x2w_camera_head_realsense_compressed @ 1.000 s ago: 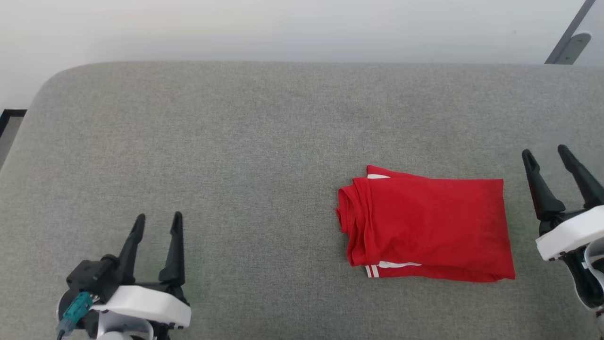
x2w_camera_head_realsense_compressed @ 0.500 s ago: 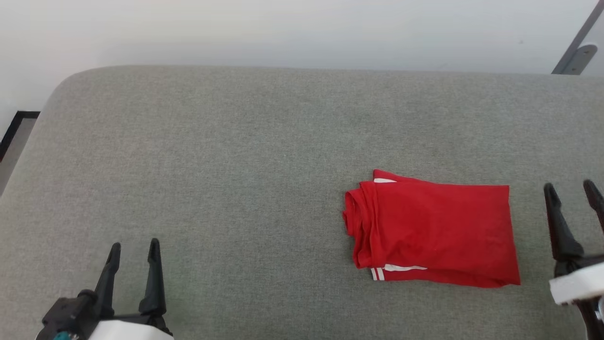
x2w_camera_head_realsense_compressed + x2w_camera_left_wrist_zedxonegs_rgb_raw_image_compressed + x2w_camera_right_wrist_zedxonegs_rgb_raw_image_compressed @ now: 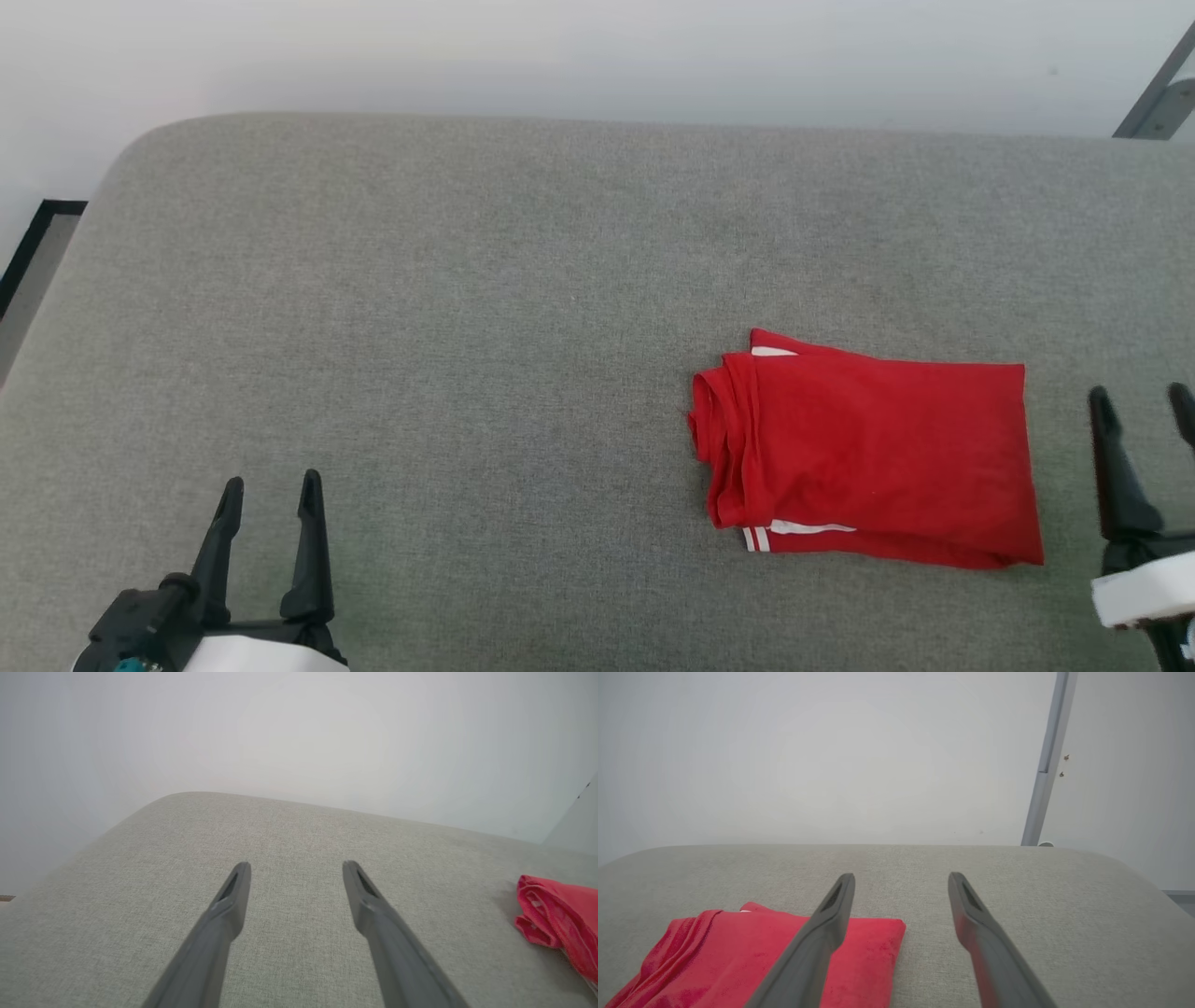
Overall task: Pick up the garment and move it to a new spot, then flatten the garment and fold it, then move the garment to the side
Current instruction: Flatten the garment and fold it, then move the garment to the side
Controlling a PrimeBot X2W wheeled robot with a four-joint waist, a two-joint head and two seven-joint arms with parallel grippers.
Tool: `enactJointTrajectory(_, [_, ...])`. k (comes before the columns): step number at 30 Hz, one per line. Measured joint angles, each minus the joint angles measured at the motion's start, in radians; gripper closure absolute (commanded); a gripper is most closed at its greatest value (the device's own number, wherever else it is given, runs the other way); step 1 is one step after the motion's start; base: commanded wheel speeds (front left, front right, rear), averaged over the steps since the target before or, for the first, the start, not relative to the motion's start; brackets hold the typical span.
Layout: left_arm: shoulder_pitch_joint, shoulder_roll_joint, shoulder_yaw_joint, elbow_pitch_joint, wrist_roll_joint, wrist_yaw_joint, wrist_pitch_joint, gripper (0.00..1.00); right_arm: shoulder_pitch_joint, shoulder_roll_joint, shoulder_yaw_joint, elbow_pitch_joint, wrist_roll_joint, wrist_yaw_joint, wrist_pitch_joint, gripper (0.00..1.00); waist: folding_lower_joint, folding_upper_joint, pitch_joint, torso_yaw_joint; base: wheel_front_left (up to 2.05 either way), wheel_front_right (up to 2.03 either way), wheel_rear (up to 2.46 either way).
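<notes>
Shows the garment already folded into a compact red rectangle, with a white panel edge and thin white stripes peeking out of its layered side, lying flat on a grey upholstered surface. Suggests that the picking up, flattening and folding are done. Judging by where the bundle lies, close to the right gripper and well apart from the left gripper, probably not yet set to the side, but awaiting one last shift. Held by neither gripper. Places the garment just inward of the right gripper, near but not touching; in the right wrist view, seen low and to the left of the fingers, partly hidden behind the left one. Places it far off to the right of the left gripper, with bare grey cloth between; in the left wrist view, glimpsed at the right edge. Shows both grippers low at the near edge of the surface, fingers pointing away from the robot towards a pale wall, jaws spread wide apart and empty. Shows the fingertips hanging above the cloth, not touching it. Reads as both grippers on the move, with the right one about to grasp the garment, probably for a final move sideways.
</notes>
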Motion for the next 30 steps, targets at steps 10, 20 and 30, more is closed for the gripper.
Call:
enactJointTrajectory(10, [-0.09, 0.023, -0.038, 0.005, 0.009, 0.0, 0.0, 0.0, -0.149, -0.098, 0.154, 0.01, -0.001, 0.0, 0.25, 0.0, 0.0, 0.0, 0.06, -0.012, 0.0, 0.0, 0.0])
enactJointTrajectory(20, [-0.202, 0.034, -0.084, 0.008, 0.001, 0.0, 0.0, 0.0, -0.249, -0.3, 0.269, -0.031, 0.177, 0.0, 0.756, 0.0, 0.0, 0.0, 0.163, -0.019, 0.0, 0.0, 0.0])
enactJointTrajectory(30, [-0.288, 0.013, -0.139, 0.029, -0.003, 0.0, 0.0, 0.0, -0.275, -0.337, 0.299, -0.092, 0.301, 0.0, 0.975, 0.0, 0.0, 0.0, 0.264, 0.006, 0.0, 0.0, 0.0])
